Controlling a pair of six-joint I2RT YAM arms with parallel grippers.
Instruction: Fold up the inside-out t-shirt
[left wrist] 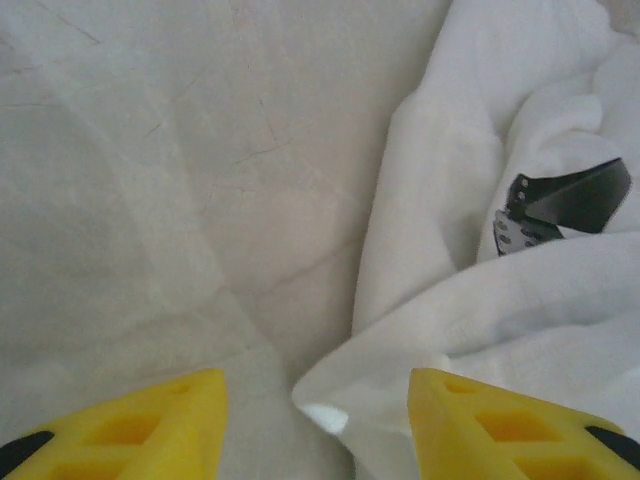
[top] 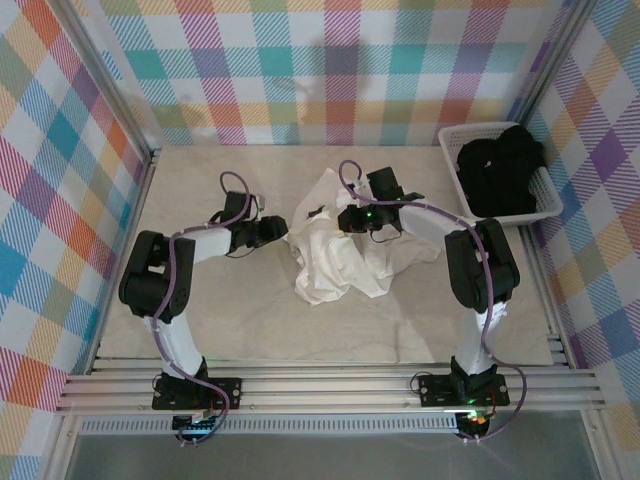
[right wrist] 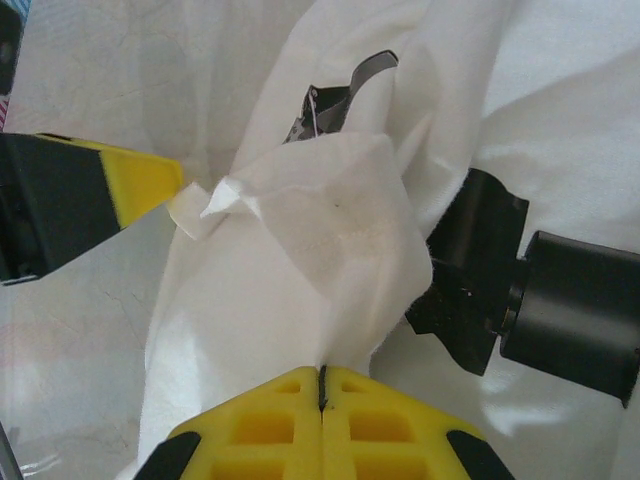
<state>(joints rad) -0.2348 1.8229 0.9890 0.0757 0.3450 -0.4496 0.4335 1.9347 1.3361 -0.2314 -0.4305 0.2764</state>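
One big desk fills the floor of a box with checked walls on three sides. Most of the desk is bare. There is lots of open room at the near edge, along the left side, and at the back.

The white t-shirt lies in a crumpled heap in the middle of the desk, well away from every edge. One part sticks up toward the back, and another part spreads out to the right.

A white basket sits in the far right corner, right by the wall. A black garment is piled inside it. The basket is well apart from the shirt.

The left arm bends in from the left, and the right arm bends in from the right. Both reach to the heap.

The left pincer is spread. It is low over the desk at the left edge of the shirt, and a corner of the cloth lies between its yellow tips. The right pincer is pressed together, pinching a fold of the shirt and holding it up.

A small dark tag peeks out from the folds.
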